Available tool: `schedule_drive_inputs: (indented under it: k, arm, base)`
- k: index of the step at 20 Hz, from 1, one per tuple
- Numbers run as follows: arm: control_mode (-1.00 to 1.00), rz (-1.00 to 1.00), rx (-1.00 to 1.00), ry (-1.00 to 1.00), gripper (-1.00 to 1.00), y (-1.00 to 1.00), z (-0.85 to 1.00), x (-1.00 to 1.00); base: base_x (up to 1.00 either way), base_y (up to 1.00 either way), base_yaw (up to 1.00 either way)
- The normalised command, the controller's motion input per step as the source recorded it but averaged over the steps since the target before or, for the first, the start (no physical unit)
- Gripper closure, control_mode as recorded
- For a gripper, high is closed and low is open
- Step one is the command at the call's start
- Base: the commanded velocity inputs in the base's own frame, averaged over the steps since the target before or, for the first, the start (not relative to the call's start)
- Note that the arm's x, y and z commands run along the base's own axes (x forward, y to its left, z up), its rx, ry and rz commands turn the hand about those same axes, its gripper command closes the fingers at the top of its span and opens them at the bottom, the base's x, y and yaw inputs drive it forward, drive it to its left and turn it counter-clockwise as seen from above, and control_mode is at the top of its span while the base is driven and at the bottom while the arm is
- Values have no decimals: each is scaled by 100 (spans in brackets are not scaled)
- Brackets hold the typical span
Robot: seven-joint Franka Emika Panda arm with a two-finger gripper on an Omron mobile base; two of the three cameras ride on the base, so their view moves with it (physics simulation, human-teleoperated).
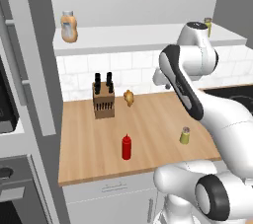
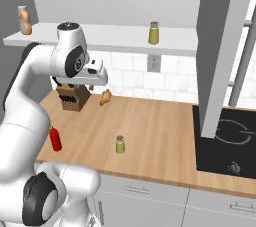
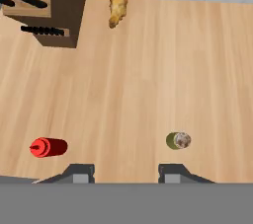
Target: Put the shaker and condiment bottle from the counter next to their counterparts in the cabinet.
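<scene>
End effector, seen from the hand camera high above the tabletop: fingertips well apart, nothing between them, touching nothing. Below it, the shaker stands upright near the front edge; the condiment bottle stands well apart from it, also near the front. Toward the tiled wall sit a knife block and a tan lumpy item. On the cabinet shelf above stand a second shaker and, far along, an orange bottle.
</scene>
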Motion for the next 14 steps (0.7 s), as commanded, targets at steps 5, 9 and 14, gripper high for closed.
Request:
schedule_drive_inputs:
  k: [5,9,14]
  arm:
    - [-100,17,0,-8,-100,-13,-15,-2]
    - [-100,46,0,-17,-100,-23,-24,-8]
    - [-100,56,0,-15,-100,-29,-39,-1]
  base:
    - [0,0,0]
    - [0,0,0]
    - [0,0,0]
